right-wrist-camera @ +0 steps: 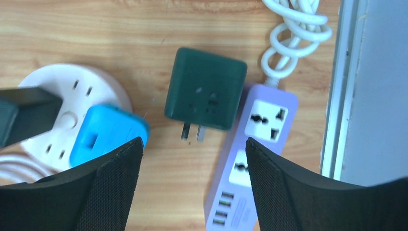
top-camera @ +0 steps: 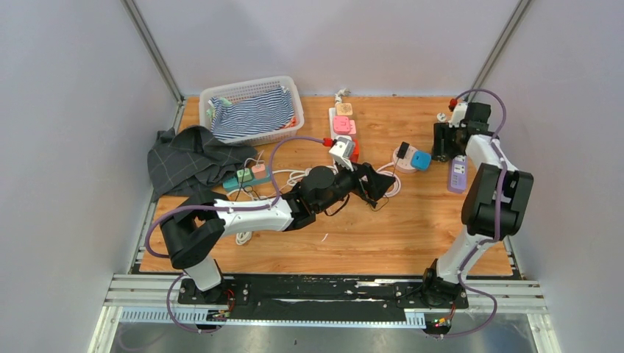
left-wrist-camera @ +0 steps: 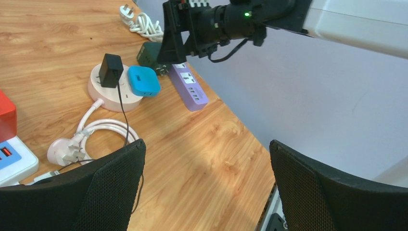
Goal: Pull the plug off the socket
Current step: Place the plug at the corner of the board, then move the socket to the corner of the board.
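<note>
A round white socket [top-camera: 401, 157] lies at the table's right middle with a black adapter [top-camera: 403, 149] and a blue plug [top-camera: 421, 159] plugged into it. A dark green adapter [right-wrist-camera: 205, 95] lies loose on the wood with its prongs showing, between the round socket [right-wrist-camera: 72, 91] and a purple power strip [right-wrist-camera: 260, 144]. My right gripper [right-wrist-camera: 194, 144] is open and empty above the green adapter and the purple strip [top-camera: 458, 175]. My left gripper [left-wrist-camera: 207, 149] is open and empty, just left of the round socket [left-wrist-camera: 96, 89] and apart from it.
A white basket [top-camera: 254, 110] with striped cloth stands at the back left, with a dark cloth [top-camera: 191, 158] beside it. A white strip with pink plugs [top-camera: 342, 121], a green strip [top-camera: 246, 176] and white cables [top-camera: 294, 176] lie mid-table. A white plug [left-wrist-camera: 65, 149] lies by my left fingers.
</note>
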`<action>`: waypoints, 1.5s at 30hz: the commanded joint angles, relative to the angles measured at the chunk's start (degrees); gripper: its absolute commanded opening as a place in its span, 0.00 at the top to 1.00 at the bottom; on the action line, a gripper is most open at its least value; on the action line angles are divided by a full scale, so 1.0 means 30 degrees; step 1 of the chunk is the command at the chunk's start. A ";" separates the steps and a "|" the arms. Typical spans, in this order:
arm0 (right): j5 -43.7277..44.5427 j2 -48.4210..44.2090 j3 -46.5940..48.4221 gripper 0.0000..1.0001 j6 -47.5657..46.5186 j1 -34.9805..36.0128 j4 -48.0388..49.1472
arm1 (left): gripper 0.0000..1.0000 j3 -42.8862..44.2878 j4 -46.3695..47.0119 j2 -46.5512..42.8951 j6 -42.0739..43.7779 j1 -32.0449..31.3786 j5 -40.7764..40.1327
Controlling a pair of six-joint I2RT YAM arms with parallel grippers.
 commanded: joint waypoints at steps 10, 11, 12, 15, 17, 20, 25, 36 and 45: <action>-0.8797 -1.1410 -0.7542 0.14 -0.4689 -0.1372 0.0275 | 0.00 0.0426 0.0444 -0.0095 0.2362 -0.0170 0.1637; -0.9642 -1.2309 -0.8244 0.13 -0.5180 -0.1518 0.0102 | 0.00 0.0404 0.0444 -0.0205 0.2850 -0.0156 0.1913; -1.0524 -1.3114 -0.8766 0.13 -0.5566 -0.1657 -0.0095 | 0.00 0.0368 0.0444 -0.0258 0.3226 -0.0155 0.2040; -1.2010 -1.5309 -1.0122 0.08 -0.6330 -0.2023 -0.0380 | 0.00 0.0164 0.0451 -0.0475 0.4492 -0.0155 0.2568; -1.3115 -1.6532 -1.0933 0.03 -0.6774 -0.2349 -0.0328 | 0.00 0.0075 0.0472 -0.0603 0.5313 -0.0162 0.3148; -1.4869 -1.7379 -1.1688 0.01 -0.7080 -0.2914 -0.0220 | 0.00 -0.0261 0.0992 -0.0741 0.6291 -0.0155 0.4152; -1.5611 -1.7326 -1.1683 0.01 -0.7778 -0.3339 -0.0923 | 0.00 -0.0572 0.1671 -0.0766 0.5871 0.0184 0.4704; -1.5728 -1.7270 -1.1312 0.01 -0.9566 -0.3415 -0.2573 | 0.00 0.2195 -0.1571 0.1826 0.5367 0.0577 0.7096; -1.5973 -1.7423 -1.0742 0.02 -0.9752 -0.3415 -0.3388 | 0.00 0.3325 -0.5545 0.1714 0.9816 -0.0892 0.2053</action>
